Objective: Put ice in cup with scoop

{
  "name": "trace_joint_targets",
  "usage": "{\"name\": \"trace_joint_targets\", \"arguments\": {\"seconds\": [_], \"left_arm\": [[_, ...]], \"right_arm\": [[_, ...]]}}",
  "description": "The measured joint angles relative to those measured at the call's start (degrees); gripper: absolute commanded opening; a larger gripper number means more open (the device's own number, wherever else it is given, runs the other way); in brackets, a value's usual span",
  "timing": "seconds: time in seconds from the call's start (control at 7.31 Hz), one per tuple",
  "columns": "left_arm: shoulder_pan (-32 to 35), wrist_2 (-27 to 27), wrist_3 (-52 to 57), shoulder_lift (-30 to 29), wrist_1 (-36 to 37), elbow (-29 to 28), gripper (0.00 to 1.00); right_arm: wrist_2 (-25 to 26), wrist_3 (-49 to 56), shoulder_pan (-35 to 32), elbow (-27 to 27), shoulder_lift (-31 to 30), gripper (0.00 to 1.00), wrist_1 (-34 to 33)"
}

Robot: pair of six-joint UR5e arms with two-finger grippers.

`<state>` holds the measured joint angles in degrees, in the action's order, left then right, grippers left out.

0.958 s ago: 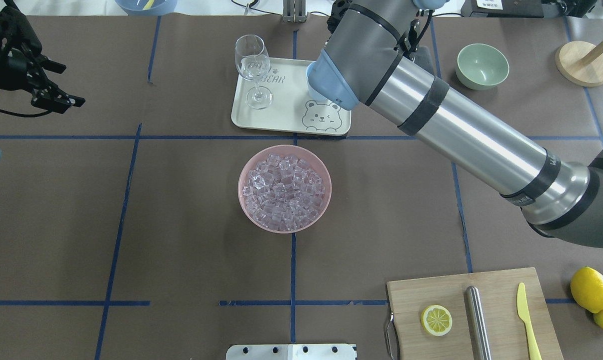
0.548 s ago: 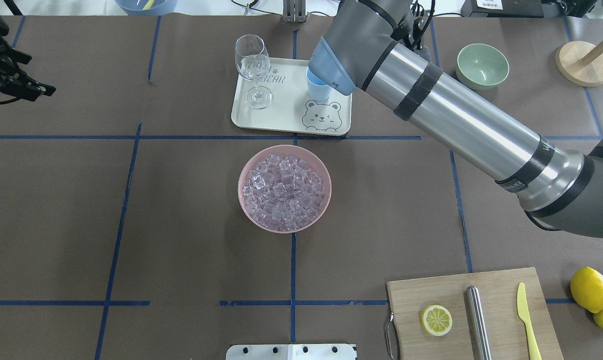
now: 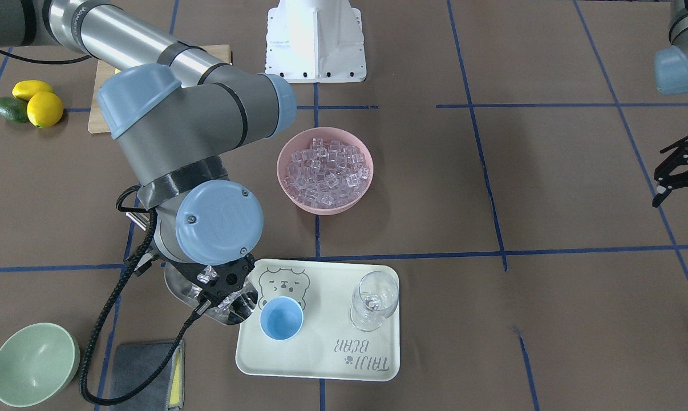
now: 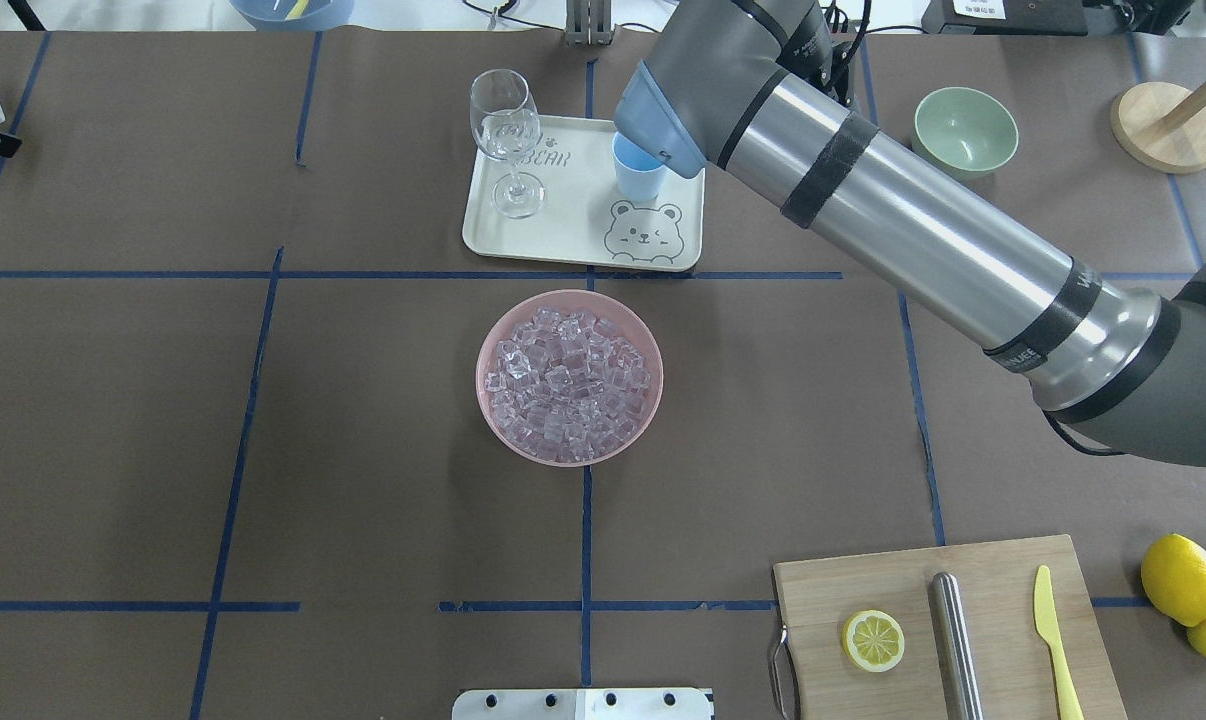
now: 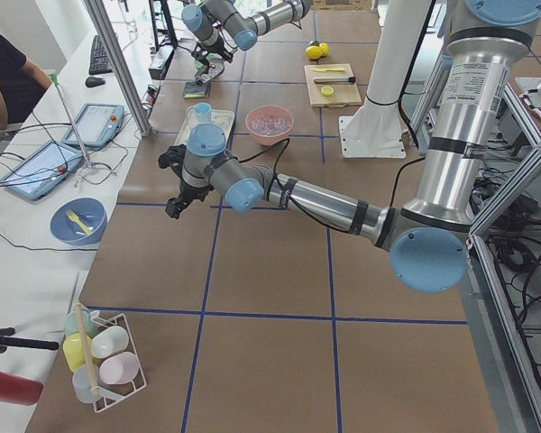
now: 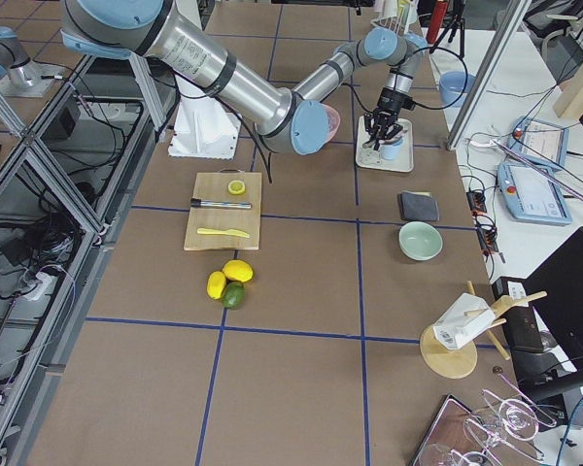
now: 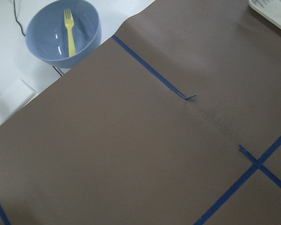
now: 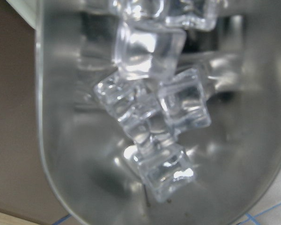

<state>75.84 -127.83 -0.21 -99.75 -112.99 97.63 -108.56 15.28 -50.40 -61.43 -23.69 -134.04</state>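
Note:
My right gripper is shut on the steel scoop and holds it just beside the light-blue cup, at the edge of the cream tray. The scoop's handle is mostly hidden. The right wrist view looks into the scoop's trough, where several clear ice cubes lie. The cup looks empty and is partly hidden by my right arm from overhead. A pink bowl full of ice sits mid-table. My left gripper is open and empty, far off at the table's side.
A wine glass stands on the tray next to the cup. A pale green bowl and a grey cloth lie beside the right arm. A cutting board holds a lemon slice, steel tube and yellow knife. Lemons lie beside it.
My right arm has moved only a little, uncovering more of the cup. My left gripper has drawn back to the left, almost out of the overhead view.

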Motion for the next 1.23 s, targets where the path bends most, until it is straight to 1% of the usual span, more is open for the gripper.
{"name": "trace_joint_targets", "arguments": {"seconds": [0.14, 0.27, 0.68, 0.96, 1.23], "left_arm": [[0.7, 0.0, 0.0, 1.0, 4.2, 1.9, 1.0], [1.3, 0.0, -0.1, 1.5, 6.3, 2.8, 1.0], [1.7, -0.1, -0.1, 1.7, 7.5, 3.3, 1.0], [1.7, -0.2, 0.0, 1.6, 7.5, 3.3, 1.0], [1.7, -0.2, 0.0, 1.6, 7.5, 3.3, 1.0]], "right_arm": [[0.3, 0.0, 0.8, 2.1, 1.6, 0.0, -1.5], [0.5, 0.0, 1.8, 3.6, 3.0, 0.0, -3.0], [2.1, 0.6, 2.8, 11.1, 7.4, 0.0, -5.2], [3.8, 1.2, 3.0, 13.1, 8.9, 0.0, -8.2], [4.5, 1.3, 3.0, 13.7, 10.0, 0.0, -9.7]]}}
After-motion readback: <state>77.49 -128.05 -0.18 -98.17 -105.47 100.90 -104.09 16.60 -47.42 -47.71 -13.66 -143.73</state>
